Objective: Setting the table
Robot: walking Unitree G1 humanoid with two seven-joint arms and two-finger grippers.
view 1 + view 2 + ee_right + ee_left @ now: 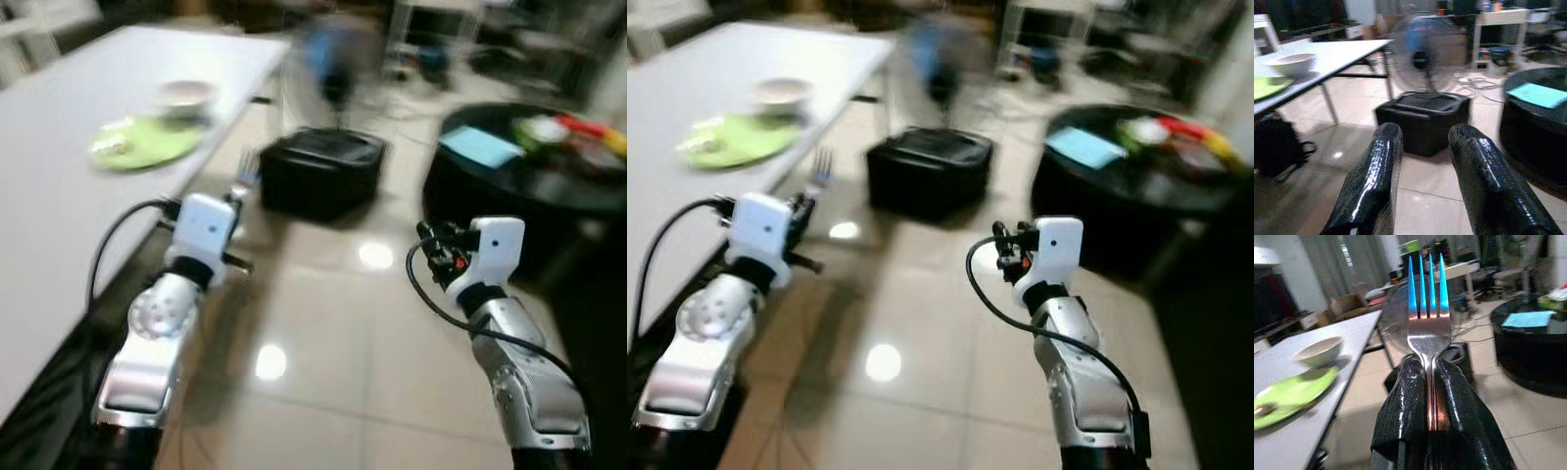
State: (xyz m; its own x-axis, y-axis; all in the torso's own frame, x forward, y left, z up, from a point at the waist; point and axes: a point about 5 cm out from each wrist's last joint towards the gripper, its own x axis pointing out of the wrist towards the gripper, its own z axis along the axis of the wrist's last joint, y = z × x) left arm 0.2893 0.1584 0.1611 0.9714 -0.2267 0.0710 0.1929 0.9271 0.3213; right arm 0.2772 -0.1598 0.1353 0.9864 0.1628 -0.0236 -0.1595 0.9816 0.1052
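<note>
Left gripper [1431,396] fingers clamp fork [1428,318] level, beside tabletop [59,186] edge. Right gripper [1422,166] fingers apart, empty. Green plate [145,142], bowl [184,95] near that edge.

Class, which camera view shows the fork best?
The left wrist view: the fork stands large and sharp, clamped between the left gripper's fingers. The eye views show it small and blurred; the right wrist view faces the floor and black case.
</note>
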